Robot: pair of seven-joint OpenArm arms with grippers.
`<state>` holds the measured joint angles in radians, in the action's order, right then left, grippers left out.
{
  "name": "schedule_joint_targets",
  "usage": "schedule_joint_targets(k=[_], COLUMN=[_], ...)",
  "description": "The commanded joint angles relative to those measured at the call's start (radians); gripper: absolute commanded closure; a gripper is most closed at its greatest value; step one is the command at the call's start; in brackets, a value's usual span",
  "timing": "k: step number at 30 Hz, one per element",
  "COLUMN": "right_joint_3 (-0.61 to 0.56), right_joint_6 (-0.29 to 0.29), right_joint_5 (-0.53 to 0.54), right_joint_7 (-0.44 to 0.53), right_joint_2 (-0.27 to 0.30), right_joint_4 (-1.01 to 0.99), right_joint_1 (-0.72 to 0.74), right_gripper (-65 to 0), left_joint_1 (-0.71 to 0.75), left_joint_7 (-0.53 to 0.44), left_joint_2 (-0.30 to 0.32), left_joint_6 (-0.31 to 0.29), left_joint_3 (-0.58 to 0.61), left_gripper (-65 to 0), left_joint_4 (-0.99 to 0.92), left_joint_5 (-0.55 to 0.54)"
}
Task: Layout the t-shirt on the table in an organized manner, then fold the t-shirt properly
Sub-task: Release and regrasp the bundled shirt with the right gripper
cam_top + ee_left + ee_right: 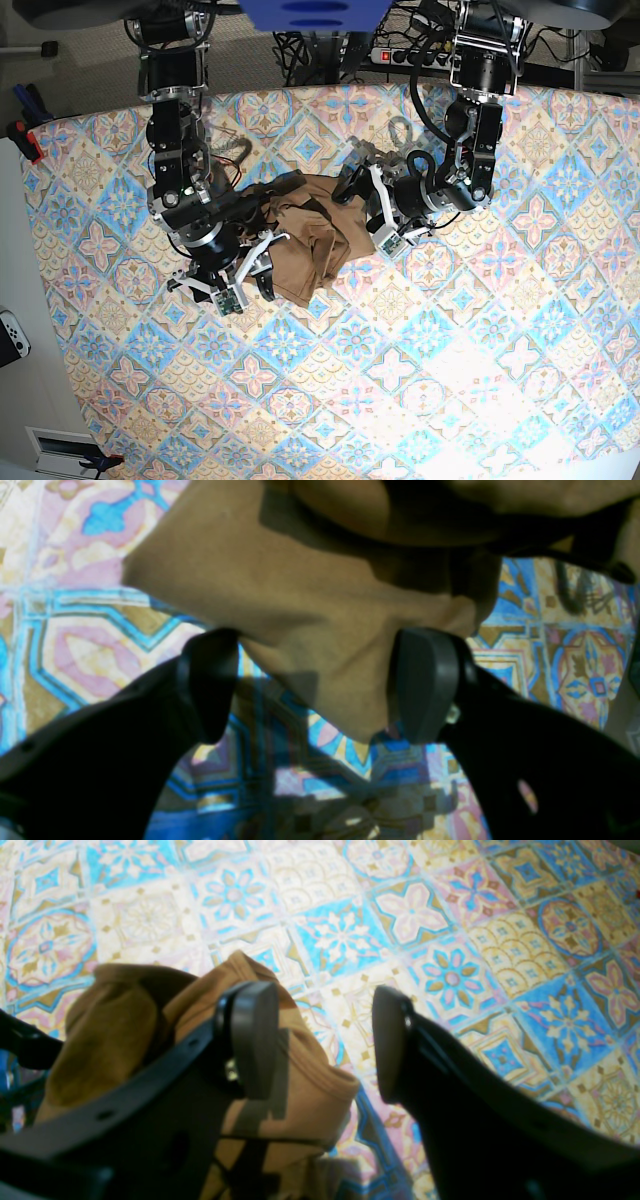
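the table (480,380) fills nearly the whole base view, its cloth a grid of blue, pink and cream floral diamond tiles. the same pattern runs under both wrist cameras.

the t-shirt (305,240) lies in a crumpled tan heap toward the upper middle of the table, bunched between the two arms and not spread out. folds and dark creases cross it, and no sleeve or neck tag can be made out from above. in the left wrist view a tan flap of it (280,595) lies across the tiles and narrows to a point between the two pads. in the right wrist view a rumpled mass with a ribbed hem edge (310,1075) sits under and beside one finger.

the left gripper (372,212) sits at the heap's edge on the base view's right side. its pads stand wide apart (320,685), with the cloth's tip lying between them; neither pad is clearly pressing the fabric.

the right gripper (250,270) is at the heap's lower edge on the base view's left side. its fingers are parted (325,1040), with bare tile showing in the gap. one pad overlaps the cloth in the picture, the other stands over the table. nothing is clamped.
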<state>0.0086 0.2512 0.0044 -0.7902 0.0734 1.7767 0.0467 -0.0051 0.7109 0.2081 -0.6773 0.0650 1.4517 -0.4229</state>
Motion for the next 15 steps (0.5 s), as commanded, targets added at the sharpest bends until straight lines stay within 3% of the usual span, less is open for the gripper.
schedule_joint_targets(k=[1, 15], right_joint_3=[0.011, 0.06], right_joint_6=[-0.002, -0.002], right_joint_5=[0.01, 0.01], right_joint_7=[0.028, 0.035], right_joint_2=[0.007, 0.004], right_joint_4=[0.015, -0.036], right_joint_1=[0.02, -0.005], right_gripper=[-29.2, -29.2], left_joint_1=[-0.016, -0.016], left_joint_7=[-0.017, -0.017], left_joint_2=[0.001, 0.003], left_joint_6=[-0.002, -0.002], left_joint_3=[-0.001, -0.001], left_gripper=[-47.0, -47.0], left_joint_4=[0.014, 0.014], left_joint_5=[-0.018, -0.018])
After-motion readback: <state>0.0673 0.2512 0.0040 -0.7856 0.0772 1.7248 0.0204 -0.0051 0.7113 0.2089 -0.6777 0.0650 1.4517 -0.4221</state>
